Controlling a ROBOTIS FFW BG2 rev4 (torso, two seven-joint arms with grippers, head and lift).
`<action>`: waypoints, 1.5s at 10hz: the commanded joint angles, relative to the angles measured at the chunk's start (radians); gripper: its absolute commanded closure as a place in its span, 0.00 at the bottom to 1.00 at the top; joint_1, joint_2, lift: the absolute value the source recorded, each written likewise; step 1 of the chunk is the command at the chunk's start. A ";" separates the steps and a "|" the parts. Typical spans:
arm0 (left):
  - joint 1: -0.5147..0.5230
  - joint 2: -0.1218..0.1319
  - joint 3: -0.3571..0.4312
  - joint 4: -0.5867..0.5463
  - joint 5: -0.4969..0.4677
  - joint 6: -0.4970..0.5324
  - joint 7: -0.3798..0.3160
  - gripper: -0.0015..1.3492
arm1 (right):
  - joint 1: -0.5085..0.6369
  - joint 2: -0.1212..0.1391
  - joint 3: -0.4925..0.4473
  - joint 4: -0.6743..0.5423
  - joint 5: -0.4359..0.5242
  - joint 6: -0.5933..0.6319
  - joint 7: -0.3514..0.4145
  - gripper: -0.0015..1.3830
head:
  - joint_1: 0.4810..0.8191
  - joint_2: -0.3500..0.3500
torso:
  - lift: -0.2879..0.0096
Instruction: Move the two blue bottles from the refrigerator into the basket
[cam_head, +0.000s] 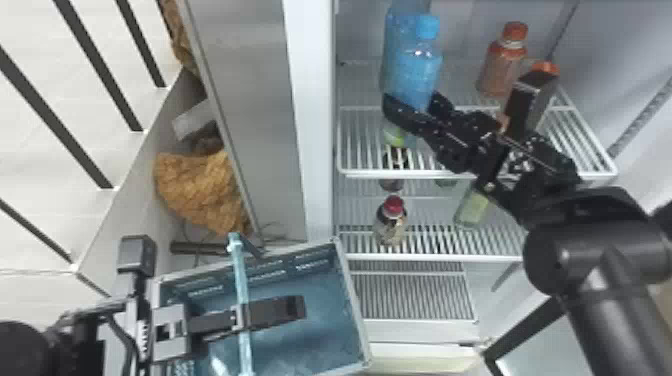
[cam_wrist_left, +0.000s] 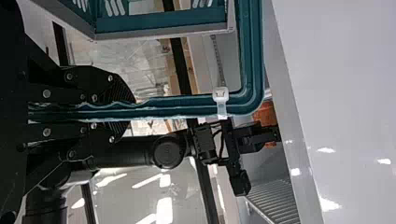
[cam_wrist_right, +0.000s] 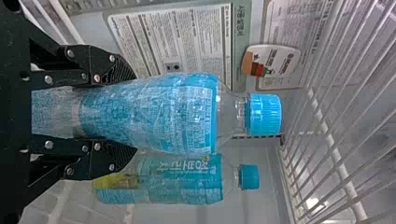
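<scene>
1. Blue bottle (cam_head: 412, 67) is being held nearly upright at the refrigerator's top shelf (cam_head: 475, 174); whether its base is touching the shelf cannot be told.
2. Its lower part is being clamped between the two fingers of the right gripper (cam_head: 417, 105).
3. Beside it, toward the left wall, a second blue bottle is being seen.
4. The handle (cam_head: 242, 280) of the blue basket (cam_head: 356, 310) is being pinched by the left gripper (cam_head: 295, 309), the basket being held low before the refrigerator.
5. An orange-capped bottle (cam_head: 502, 65) is being supported by the top shelf, right of the blue bottle.
6. A red-capped bottle (cam_head: 391, 222) and a greenish bottle (cam_head: 471, 209) are being supported by the shelf below.
</scene>
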 joint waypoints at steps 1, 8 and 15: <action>0.000 0.000 0.000 0.002 0.001 0.003 0.000 0.89 | 0.038 -0.004 -0.003 -0.049 -0.022 -0.001 0.001 0.89 | 0.63 0.51 | 0.93; 0.012 -0.005 0.008 0.010 -0.001 0.003 0.000 0.89 | 0.355 -0.016 -0.086 -0.496 -0.088 0.224 0.032 0.89 | 0.63 0.52 | 0.93; 0.017 -0.012 0.012 0.025 0.001 0.003 0.008 0.89 | 0.448 -0.039 0.013 -0.513 -0.238 0.381 0.120 0.89 | 0.63 0.68 | 0.93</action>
